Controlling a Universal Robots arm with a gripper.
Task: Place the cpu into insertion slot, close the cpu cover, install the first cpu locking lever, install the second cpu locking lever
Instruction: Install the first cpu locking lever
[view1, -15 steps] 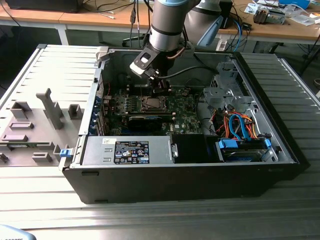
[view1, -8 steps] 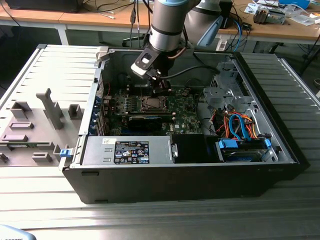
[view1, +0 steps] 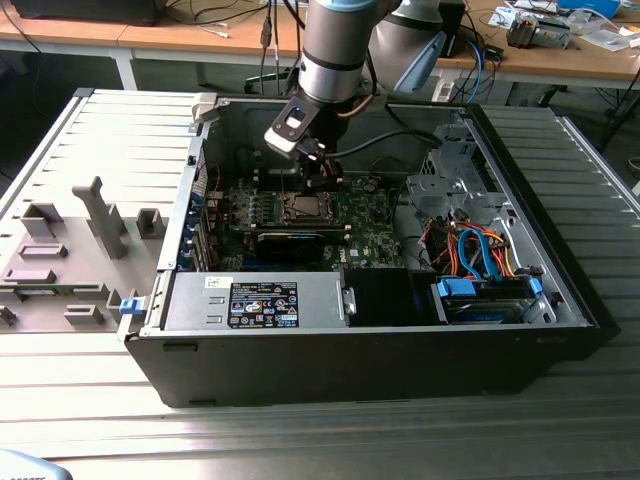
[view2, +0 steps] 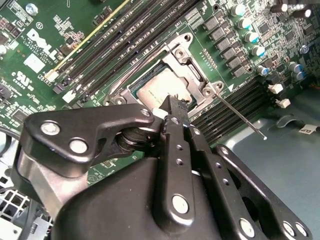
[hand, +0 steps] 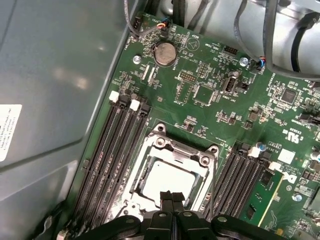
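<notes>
Open computer case (view1: 400, 360) holding a green motherboard (view1: 375, 240). The cpu (hand: 167, 180) lies in the insertion slot (view1: 300, 207) near the board's middle, with the cpu cover (hand: 172, 149) lying flat around it. The gripper (hand: 172, 199), jaws pressed together and holding nothing, stands at the cpu's edge. A thin lever (view2: 240, 117) juts from the socket's corner. A printed label (view1: 263, 304) marks the power supply (view1: 195, 290) at the case's front edge, and a white label (hand: 7, 132) marks the case wall.

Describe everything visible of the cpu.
The cpu is a flat square chip with a dull silver-grey metal top. It lies level on the green motherboard, framed by the silvery cpu cover, its top showing through the cover's window. The tool's shut tips stand over one edge; contact cannot be told.
</notes>
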